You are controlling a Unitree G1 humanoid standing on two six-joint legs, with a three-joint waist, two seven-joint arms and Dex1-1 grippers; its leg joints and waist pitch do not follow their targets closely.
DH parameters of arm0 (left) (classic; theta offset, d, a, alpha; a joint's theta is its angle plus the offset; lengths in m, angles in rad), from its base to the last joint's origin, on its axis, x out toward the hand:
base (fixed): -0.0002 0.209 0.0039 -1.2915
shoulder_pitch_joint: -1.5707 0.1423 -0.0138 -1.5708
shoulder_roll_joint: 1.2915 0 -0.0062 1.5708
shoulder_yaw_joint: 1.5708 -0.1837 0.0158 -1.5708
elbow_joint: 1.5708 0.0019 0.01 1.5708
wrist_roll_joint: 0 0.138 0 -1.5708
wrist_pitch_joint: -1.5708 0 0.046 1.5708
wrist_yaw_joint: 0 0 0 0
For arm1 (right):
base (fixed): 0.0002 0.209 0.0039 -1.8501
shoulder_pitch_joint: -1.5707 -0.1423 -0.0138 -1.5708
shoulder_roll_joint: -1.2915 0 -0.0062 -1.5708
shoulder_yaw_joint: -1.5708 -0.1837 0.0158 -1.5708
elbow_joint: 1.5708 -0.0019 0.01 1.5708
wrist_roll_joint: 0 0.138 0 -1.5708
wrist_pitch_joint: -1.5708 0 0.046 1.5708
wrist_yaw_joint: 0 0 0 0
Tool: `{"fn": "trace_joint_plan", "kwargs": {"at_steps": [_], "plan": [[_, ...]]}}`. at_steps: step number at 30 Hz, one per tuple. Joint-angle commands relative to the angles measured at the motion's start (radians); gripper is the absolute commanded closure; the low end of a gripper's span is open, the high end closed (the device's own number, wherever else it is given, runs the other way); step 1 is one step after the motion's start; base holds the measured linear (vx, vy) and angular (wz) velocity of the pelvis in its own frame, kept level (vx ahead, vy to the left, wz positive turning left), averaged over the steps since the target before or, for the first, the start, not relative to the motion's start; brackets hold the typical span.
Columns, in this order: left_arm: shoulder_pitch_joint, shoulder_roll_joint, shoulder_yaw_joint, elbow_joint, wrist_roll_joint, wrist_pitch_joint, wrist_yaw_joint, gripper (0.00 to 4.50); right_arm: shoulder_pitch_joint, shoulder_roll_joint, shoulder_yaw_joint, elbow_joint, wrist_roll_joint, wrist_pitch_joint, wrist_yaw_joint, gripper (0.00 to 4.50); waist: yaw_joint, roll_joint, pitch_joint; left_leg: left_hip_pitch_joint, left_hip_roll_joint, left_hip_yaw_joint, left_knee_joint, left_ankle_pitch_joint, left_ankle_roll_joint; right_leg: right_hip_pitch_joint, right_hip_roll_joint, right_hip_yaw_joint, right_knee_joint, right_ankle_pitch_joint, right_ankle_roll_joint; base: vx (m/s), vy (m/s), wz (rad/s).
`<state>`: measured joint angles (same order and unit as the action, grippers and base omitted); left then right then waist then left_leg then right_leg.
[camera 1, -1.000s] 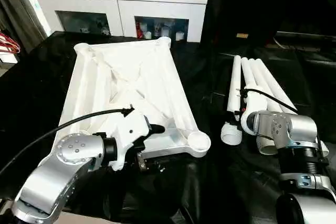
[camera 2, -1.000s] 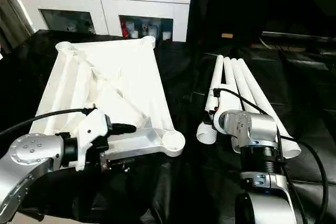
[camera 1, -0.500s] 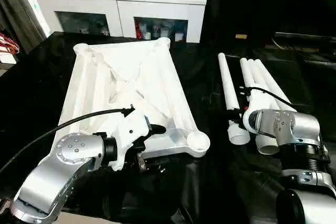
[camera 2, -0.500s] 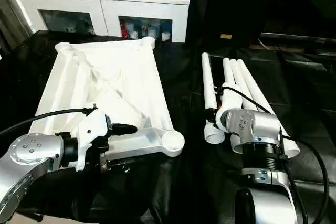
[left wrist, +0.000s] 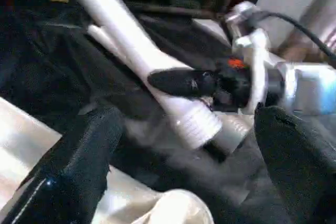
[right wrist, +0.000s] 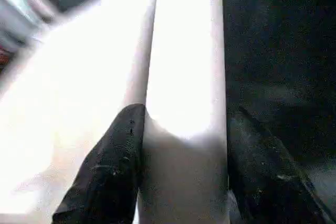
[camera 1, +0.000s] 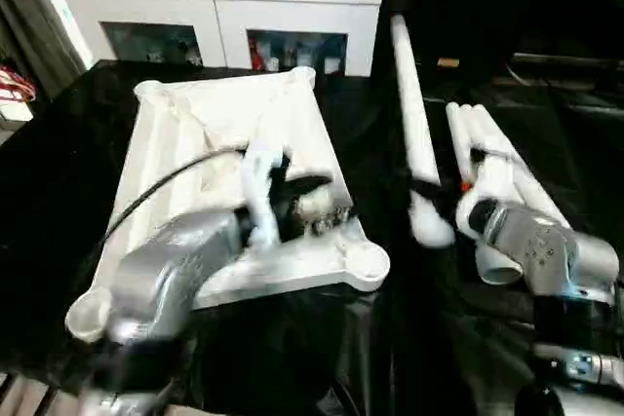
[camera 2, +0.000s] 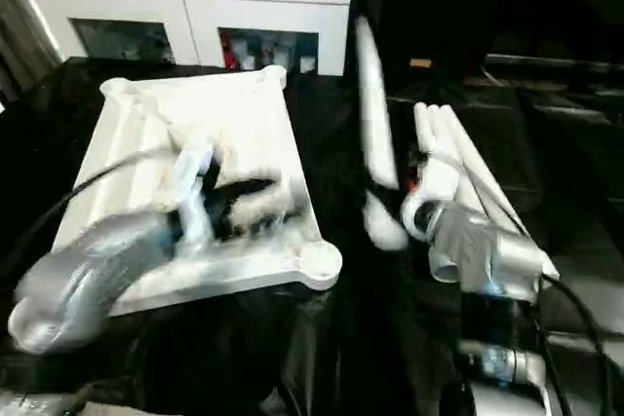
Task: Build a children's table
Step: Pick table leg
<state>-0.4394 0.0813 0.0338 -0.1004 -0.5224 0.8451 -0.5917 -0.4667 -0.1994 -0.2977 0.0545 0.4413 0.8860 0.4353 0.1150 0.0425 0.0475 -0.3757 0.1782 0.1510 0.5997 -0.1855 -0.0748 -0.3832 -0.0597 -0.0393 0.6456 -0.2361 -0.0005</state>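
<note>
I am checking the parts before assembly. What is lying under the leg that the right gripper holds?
Beside and below the raised leg, the other legs lie on the black cloth. The right gripper and its arm cover their near ends.

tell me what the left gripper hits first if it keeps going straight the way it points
Probably the leg held in the right gripper. The open left gripper points across at it from over the table top, with the leg's threaded end nearest, though depth is hard to judge.

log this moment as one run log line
right gripper: shut on leg, lifted | left gripper: open, over tabletop | remaining legs: on black cloth
</note>
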Motion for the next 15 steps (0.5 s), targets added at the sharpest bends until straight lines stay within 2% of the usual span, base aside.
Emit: {"fn": "trace_joint_plan", "kwargs": {"at_steps": [1,4,7,8,9,10,13,15], "plan": [[-0.068,-0.069,0.104,0.079,-0.115,0.036,0.094,0.00,0.022,0.006,0.016,-0.111,0.100,-0.021,0.129,2.60,0.008,-0.011,-0.067,0.003,0.027,-0.004,-0.055,-0.080,0.013,0.062,-0.067,0.041,-0.076,0.069,-0.211,0.000,0.000,0.00],[-0.093,-0.095,0.123,0.105,-0.143,0.040,0.110,0.00,0.036,0.004,0.025,-0.140,0.120,-0.021,0.161,2.61,0.011,-0.011,-0.067,-0.001,0.028,-0.006,-0.054,-0.041,0.044,0.058,-0.065,0.038,-0.076,0.088,-0.221,0.000,0.000,0.00],[-0.131,-0.134,0.154,0.142,-0.192,0.051,0.133,0.00,0.058,0.000,0.051,-0.184,0.150,-0.020,0.208,2.61,0.012,-0.009,-0.066,0.001,0.028,-0.003,-0.052,-0.048,0.047,0.056,-0.065,0.039,-0.081,0.064,-0.222,0.000,0.000,0.00],[-0.139,-0.141,0.161,0.148,-0.198,0.054,0.135,0.00,0.063,-0.001,0.057,-0.191,0.155,-0.021,0.216,2.61,0.016,-0.002,-0.068,0.002,0.031,-0.007,-0.053,-0.050,0.045,0.055,-0.067,0.037,-0.080,0.051,-0.221,0.000,0.000,0.00],[-0.150,-0.151,0.170,0.156,-0.206,0.058,0.138,0.00,0.069,-0.003,0.065,-0.200,0.163,-0.022,0.227,2.61,0.015,-0.005,-0.067,0.002,0.031,-0.005,-0.053,-0.052,0.047,0.055,-0.066,0.038,-0.082,0.048,-0.219,0.000,0.000,0.00],[-0.180,-0.182,0.210,0.173,-0.244,0.095,0.158,0.00,0.088,-0.011,0.095,-0.213,0.161,-0.039,0.248,2.61,0.017,-0.003,-0.068,0.002,0.033,-0.007,-0.053,-0.053,0.045,0.055,-0.068,0.037,-0.080,0.050,-0.222,0.000,0.000,0.00],[-0.198,-0.203,0.239,0.146,-0.347,0.130,0.167,0.00,0.108,-0.027,0.124,-0.227,0.164,-0.048,0.281,2.61,0.024,-0.008,-0.067,-0.001,0.034,-0.008,-0.052,-0.050,0.039,0.057,-0.070,0.037,-0.077,0.060,-0.230,0.000,0.000,0.00],[-0.197,-0.200,0.231,0.141,-0.347,0.135,0.168,0.00,0.110,-0.029,0.126,-0.231,0.170,-0.048,0.286,2.61,0.029,-0.008,-0.067,-0.001,0.033,-0.008,-0.052,-0.045,0.046,0.055,-0.069,0.037,-0.079,0.056,-0.223,0.000,0.000,0.00]]}}
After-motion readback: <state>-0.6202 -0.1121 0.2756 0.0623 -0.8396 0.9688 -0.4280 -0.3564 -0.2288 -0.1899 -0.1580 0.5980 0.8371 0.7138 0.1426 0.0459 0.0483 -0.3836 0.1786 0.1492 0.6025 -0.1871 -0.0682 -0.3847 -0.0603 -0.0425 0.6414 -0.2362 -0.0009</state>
